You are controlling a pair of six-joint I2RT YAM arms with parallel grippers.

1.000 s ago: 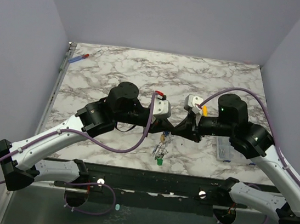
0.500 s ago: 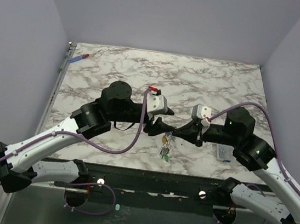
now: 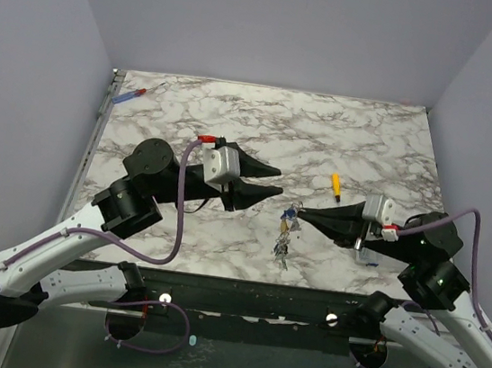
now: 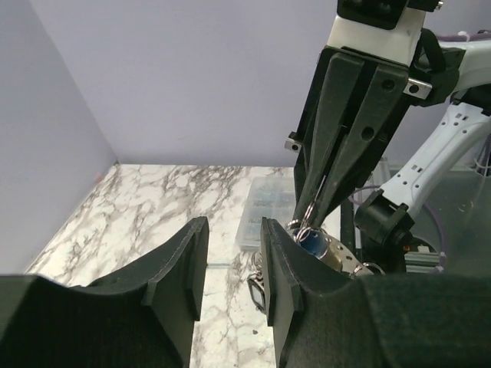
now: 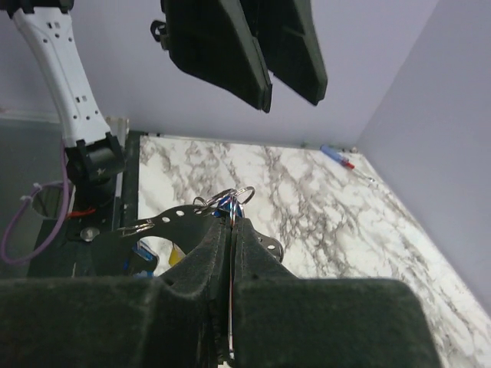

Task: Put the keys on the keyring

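Right pincer (image 3: pixel 302 211) clamped on keyring (image 5: pixel 244 193), keys (image 3: pixel 285 241) dangling; left pincer (image 3: pixel 281 180) parted, empty.
We should hold it steady over the near edge of the bench (image 3: pixel 193 104) while regrasping.

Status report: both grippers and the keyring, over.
Left gripper open, empty, apart from the keys. Right gripper shut on keyring, keys hanging below. Yellow screwdriver nearby, not blocking.

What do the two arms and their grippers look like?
The left arm and right arm have white shells and round black joints, each trailing a purple cable. White wrist blocks carry red plugs. The left gripper and right gripper have long, black, tapered fingers.
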